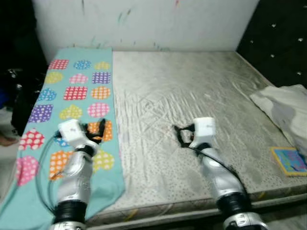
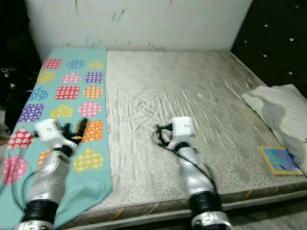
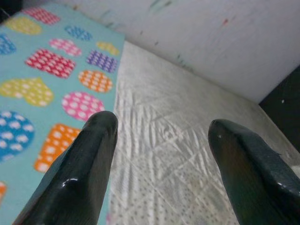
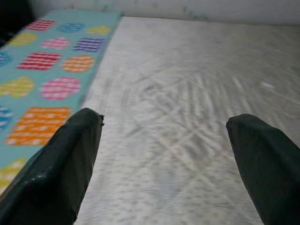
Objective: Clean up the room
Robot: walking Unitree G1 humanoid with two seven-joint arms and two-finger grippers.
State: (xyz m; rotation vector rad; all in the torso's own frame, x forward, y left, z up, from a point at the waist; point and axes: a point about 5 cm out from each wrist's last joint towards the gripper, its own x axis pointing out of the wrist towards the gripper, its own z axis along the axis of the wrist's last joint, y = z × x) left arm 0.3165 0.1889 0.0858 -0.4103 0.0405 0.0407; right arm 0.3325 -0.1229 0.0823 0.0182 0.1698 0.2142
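The left tool [image 1: 96,130], fingers spread and empty, hovers above the blanket [image 1: 72,96], whose long axis runs toward the wall [image 1: 158,21].

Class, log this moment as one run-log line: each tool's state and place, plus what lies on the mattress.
left tool: open, over blanket | right tool: open, over mattress | book, pillow: robot's right

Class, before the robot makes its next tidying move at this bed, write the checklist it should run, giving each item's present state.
1. Left gripper jaws open, holding nothing: ok.
2. Right gripper jaws open, holding nothing: ok.
3. Patterned blanket lies flat along the mattress's left side: ok.
4. Book lies at the mattress's right edge, not tidied: not ok.
5. White cloth lies crumpled on the right: not ok.
6. Book within the right arm's reach: cannot tell.
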